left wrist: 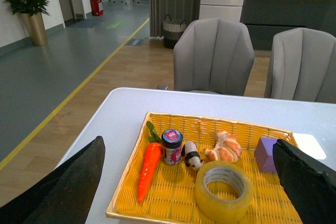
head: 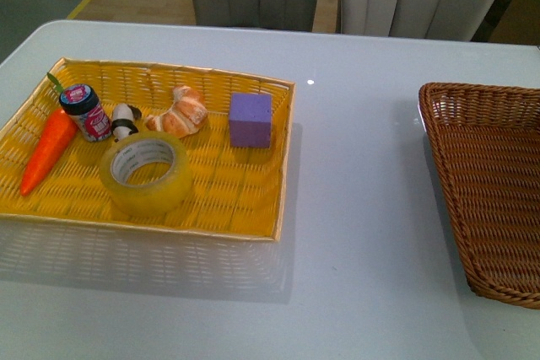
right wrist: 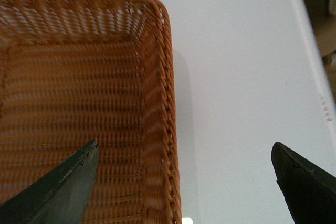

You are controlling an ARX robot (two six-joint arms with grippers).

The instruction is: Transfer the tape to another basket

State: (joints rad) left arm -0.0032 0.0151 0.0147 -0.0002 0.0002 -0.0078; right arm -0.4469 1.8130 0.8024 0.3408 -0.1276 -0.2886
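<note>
Left gripper [left wrist: 187, 142], spread wide and empty, faces the tray [left wrist: 173, 192]; right gripper [right wrist: 184, 144], likewise spread, straddles the basket [right wrist: 79, 77] rim; tape [left wrist: 224, 190] lies flat near the tray's front edge, so advise descending squarely, one finger inside the core.

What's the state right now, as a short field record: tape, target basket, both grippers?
tape: lying flat in yellow tray, ungripped
tray also holds: carrot, jar, small toy, croissant, purple cube
basket: brown wicker, right of tray, apart from it; visible part holds nothing
left gripper: open, facing the tray
right gripper: open, over basket's corner
</note>
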